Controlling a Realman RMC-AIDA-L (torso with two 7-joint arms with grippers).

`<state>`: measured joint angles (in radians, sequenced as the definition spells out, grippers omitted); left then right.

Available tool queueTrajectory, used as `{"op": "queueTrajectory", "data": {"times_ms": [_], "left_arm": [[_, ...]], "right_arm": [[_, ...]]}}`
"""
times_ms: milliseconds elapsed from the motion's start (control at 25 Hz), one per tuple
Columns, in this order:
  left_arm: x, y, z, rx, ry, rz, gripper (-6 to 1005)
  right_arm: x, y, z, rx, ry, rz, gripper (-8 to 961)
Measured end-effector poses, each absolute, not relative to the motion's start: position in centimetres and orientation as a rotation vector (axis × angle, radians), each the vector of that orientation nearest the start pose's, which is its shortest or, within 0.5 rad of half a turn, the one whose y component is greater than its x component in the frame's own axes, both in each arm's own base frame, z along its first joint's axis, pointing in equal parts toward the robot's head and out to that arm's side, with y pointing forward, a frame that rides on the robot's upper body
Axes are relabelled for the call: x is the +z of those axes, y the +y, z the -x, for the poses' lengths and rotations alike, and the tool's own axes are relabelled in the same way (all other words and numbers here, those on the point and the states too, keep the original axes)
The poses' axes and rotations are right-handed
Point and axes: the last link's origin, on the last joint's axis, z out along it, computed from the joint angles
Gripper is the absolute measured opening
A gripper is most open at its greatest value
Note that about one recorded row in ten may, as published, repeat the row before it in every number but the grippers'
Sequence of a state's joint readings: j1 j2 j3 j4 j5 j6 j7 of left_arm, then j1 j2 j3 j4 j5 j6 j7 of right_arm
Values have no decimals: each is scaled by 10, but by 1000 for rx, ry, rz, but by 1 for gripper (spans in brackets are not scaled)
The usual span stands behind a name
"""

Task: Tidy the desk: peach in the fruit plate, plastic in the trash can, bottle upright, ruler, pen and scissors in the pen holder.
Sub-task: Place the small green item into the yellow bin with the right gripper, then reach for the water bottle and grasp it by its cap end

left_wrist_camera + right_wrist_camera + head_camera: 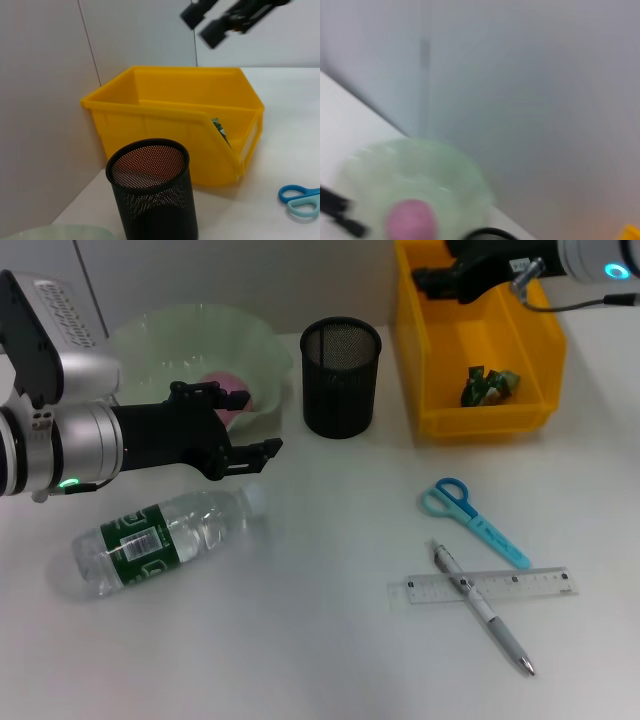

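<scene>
- While the pink peach sits in the pale green glass fruit plate at far left and a crumpled green plastic wrapper lies in the yellow plastic bin at far right, the clear plastic water bottle with its green label lies on its side at near left, not yet upright.
- Hovering just beyond the bottle, the left gripper has its black fingers apart, holding nothing; standing the bottle up looks like the step in hand, which calls for lowering onto the bottle's body.
- Over the bin's far end, the right gripper appears empty, fingers parted.
- Blue-handled scissors, a clear plastic ruler and a silver pen lying across it wait at near right, well apart from the empty black mesh pen holder in the middle.
</scene>
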<state>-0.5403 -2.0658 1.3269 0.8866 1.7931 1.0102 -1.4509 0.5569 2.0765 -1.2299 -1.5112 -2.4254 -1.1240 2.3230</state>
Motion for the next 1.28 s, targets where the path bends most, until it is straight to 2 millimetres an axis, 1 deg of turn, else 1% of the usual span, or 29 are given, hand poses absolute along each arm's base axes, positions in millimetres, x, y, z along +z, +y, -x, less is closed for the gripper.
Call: {"op": "queueTrajectory", "data": {"times_ms": [80,120,200,280,320,360,480,520,600,640,680,720,760,800,880,920,960,1040,1120,1160,1280], "left_arm": [[-34,387,201,-314,-212,2655,709],[-34,387,201,-314,-212,2655,709],[-33,387,201,-316,-209,2648,709],[-32,386,201,-319,-207,2644,709],[-31,386,201,-324,-208,2642,709],[-31,386,201,-324,-208,2642,709],[-29,387,201,-332,-216,2633,709],[-29,387,202,-335,-220,2630,709],[-29,387,202,-335,-221,2628,709],[-29,387,202,-335,-221,2626,709],[-28,388,202,-334,-222,2622,709],[-28,388,203,-333,-226,2613,709],[-28,388,203,-333,-226,2613,708],[-28,389,203,-331,-229,2607,708],[-27,390,204,-331,-233,2597,708],[-27,390,204,-329,-234,2591,708],[-27,391,204,-329,-235,2587,708],[-27,391,204,-328,-235,2586,708],[-28,391,204,-326,-244,2593,708],[-28,391,204,-326,-244,2593,708],[-27,390,205,-295,-275,2611,708]], "right_arm": [[69,400,-129,185,434,2396,519],[68,393,-131,234,432,2448,519],[67,391,-134,250,437,2472,520],[66,387,-140,277,455,2515,521],[64,383,-148,284,470,2554,521],[64,383,-148,284,470,2554,521],[66,375,-162,273,485,2611,521],[72,368,-171,277,501,2631,521],[75,366,-174,283,507,2635,521],[81,362,-178,309,514,2632,521],[88,359,-181,340,515,2633,521],[101,350,-188,427,500,2638,521],[101,350,-188,427,500,2638,521],[107,345,-192,469,492,2638,521],[117,336,-203,549,472,2634,521],[121,328,-211,598,443,2642,521],[121,328,-211,598,443,2642,521],[120,320,-219,627,399,2653,521],[118,313,-232,639,363,2646,521],[118,313,-232,639,363,2646,521],[119,309,-241,649,380,2634,521]]}}
